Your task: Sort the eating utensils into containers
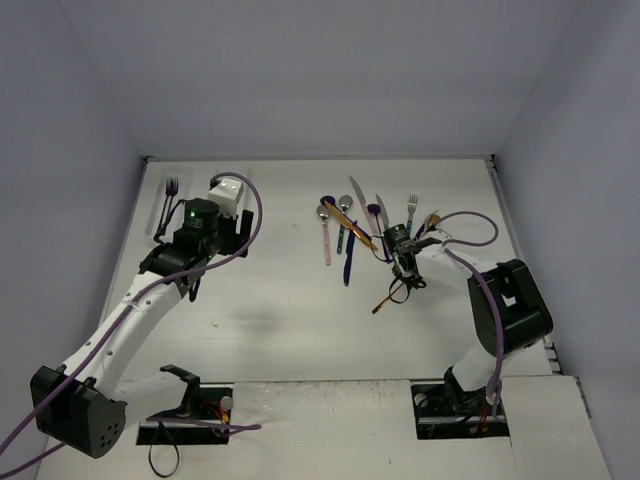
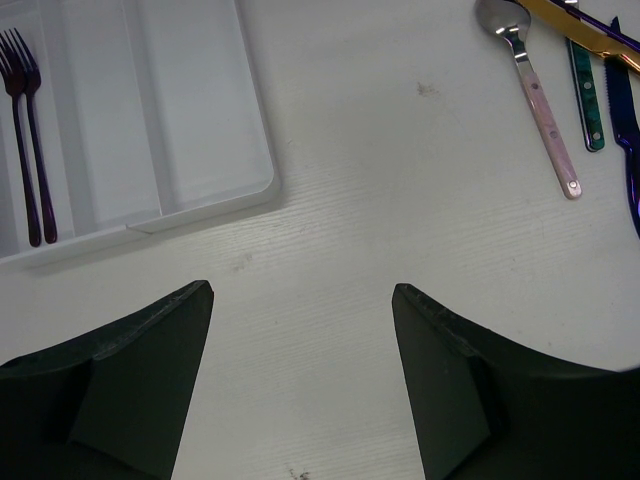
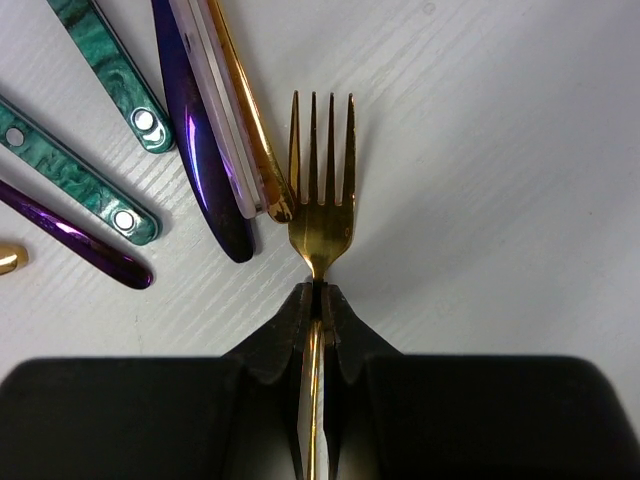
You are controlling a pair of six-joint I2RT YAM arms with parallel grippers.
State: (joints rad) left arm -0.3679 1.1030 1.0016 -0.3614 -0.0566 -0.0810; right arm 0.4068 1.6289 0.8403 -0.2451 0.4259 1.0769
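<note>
The white tray (image 1: 158, 203) lies at the far left; in the left wrist view (image 2: 210, 150) two purple forks (image 2: 30, 140) lie in one outer compartment and the other two show nothing. My left gripper (image 2: 300, 300) is open and empty over bare table just in front of the tray's corner (image 1: 225, 240). My right gripper (image 3: 315, 290) is shut on a gold fork (image 3: 322, 215) at its neck, tines pointing away, beside the utensil pile (image 1: 350, 225). The fork's handle sticks out behind the gripper (image 1: 383, 303).
Loose in the pile: a pink-handled spoon (image 2: 545, 110), teal handles (image 3: 110, 70), a dark blue piece (image 3: 200, 150), a purple handle (image 3: 80, 245), a gold handle (image 3: 245, 110). A purple cable (image 1: 470, 225) loops over the right arm. Walls close the table's far and side edges.
</note>
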